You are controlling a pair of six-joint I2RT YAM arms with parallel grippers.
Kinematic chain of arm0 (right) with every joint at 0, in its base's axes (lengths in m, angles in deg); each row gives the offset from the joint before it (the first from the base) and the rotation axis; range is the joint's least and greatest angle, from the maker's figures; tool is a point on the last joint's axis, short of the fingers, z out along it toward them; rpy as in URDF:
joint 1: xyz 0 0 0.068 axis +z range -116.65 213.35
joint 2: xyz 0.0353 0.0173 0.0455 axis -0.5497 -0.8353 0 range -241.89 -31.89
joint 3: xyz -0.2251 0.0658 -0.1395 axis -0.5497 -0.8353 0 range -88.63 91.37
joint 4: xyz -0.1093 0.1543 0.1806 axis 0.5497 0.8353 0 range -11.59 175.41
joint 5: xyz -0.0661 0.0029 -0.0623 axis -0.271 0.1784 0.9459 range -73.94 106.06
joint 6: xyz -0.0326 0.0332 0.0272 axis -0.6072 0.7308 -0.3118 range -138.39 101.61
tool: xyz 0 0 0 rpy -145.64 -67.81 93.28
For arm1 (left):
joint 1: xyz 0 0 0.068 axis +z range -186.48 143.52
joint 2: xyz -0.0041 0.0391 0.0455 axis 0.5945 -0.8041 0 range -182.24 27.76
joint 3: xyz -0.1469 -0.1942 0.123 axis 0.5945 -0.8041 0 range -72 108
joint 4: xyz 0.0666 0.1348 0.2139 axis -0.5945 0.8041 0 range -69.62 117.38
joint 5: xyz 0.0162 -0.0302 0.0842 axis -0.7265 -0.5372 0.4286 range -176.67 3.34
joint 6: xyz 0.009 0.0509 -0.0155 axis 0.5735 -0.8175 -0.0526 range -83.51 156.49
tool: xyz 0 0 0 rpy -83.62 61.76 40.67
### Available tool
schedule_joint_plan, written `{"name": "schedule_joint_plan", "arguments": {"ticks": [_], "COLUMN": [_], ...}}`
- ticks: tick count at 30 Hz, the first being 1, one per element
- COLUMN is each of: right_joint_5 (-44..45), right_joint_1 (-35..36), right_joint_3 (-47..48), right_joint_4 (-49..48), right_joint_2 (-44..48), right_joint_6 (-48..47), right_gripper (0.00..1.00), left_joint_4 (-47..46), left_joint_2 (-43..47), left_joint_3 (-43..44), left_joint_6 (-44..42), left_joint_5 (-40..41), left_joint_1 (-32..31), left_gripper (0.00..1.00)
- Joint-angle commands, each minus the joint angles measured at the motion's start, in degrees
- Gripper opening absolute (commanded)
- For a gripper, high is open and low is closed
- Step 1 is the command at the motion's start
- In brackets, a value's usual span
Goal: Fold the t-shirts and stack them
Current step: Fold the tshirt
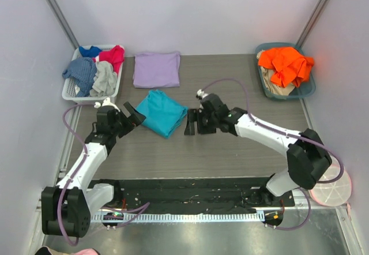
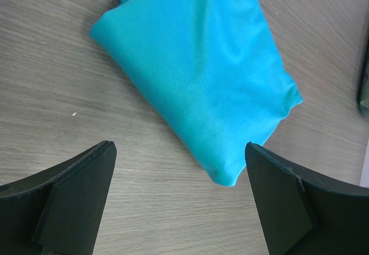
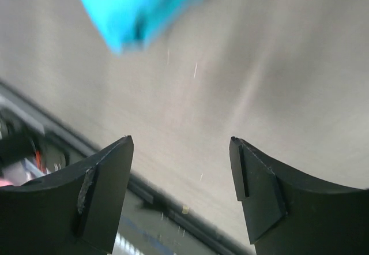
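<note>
A folded teal t-shirt (image 1: 161,112) lies on the table between my two arms; it fills the upper part of the left wrist view (image 2: 202,76) and shows as a blurred corner in the right wrist view (image 3: 138,7). A folded lavender t-shirt (image 1: 156,68) lies flat behind it. My left gripper (image 1: 136,115) hovers just left of the teal shirt, open and empty (image 2: 180,151). My right gripper (image 1: 192,122) sits just right of the shirt, open with nothing between its fingers (image 3: 181,145).
A white basket (image 1: 68,93) at the back left holds red, blue and grey garments. A teal bin (image 1: 308,90) at the back right holds an orange garment (image 1: 285,64). A pale round object (image 1: 334,188) sits near the right arm's base.
</note>
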Motion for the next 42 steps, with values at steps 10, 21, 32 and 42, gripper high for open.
{"name": "schedule_joint_plan", "arguments": {"ticks": [10,21,32,42], "right_joint_5": [-5.7,-24.4,-33.5,-32.1], "right_joint_1": [-17.4,-23.4,-21.9,-15.2], "right_joint_3": [24.5,35.1,49.3,47.4], "right_joint_4": [-5.7,-11.6,-3.2,2.4], "right_joint_2": [-23.4,-37.5,-51.3,-50.7], "right_joint_6": [-17.7,-15.3,-18.9,-24.4], "right_gripper": [0.76,0.93,0.95,0.95], "left_joint_4": [1.7,2.2,2.4,2.8], "left_joint_2": [3.9,4.6,4.4,4.9], "left_joint_3": [-2.3,-2.7,-2.6,-3.0], "left_joint_6": [0.4,0.5,0.3,0.3], "left_joint_5": [-2.0,-2.0,-2.0,-1.8], "left_joint_1": [-0.1,-0.1,-0.3,-0.2], "left_gripper": [1.00,1.00,1.00,1.00]}}
